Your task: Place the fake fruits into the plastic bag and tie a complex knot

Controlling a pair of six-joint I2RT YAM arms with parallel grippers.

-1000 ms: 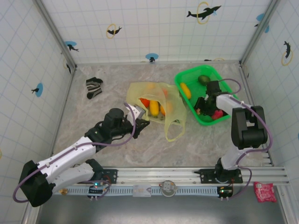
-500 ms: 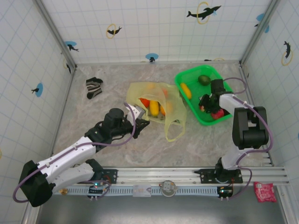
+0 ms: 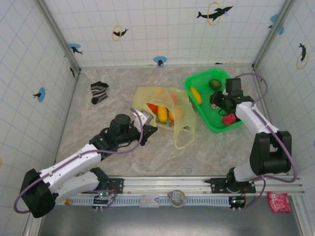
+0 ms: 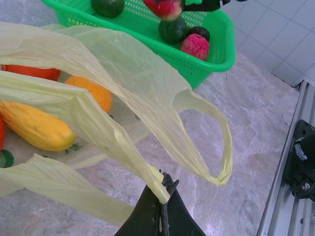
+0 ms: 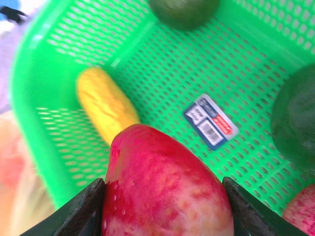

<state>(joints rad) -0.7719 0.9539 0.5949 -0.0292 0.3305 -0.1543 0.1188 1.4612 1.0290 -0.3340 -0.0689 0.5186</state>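
Now the right pincer (image 3: 218, 101), squeezing a red fruit (image 5: 165, 187), had lifted it from the green basket (image 5: 162, 73), ready for the plastic bag (image 4: 123, 73) the left pincer (image 4: 161, 206) pinched.

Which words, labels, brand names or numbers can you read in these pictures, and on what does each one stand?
sticker on the floor of the green basket: a barcode with blue and red print, too blurred to read.
green print on the plastic bag: too small to read.
red packet beside the rail: any print is too small to read.
No text can be quoted; none of it is legible.
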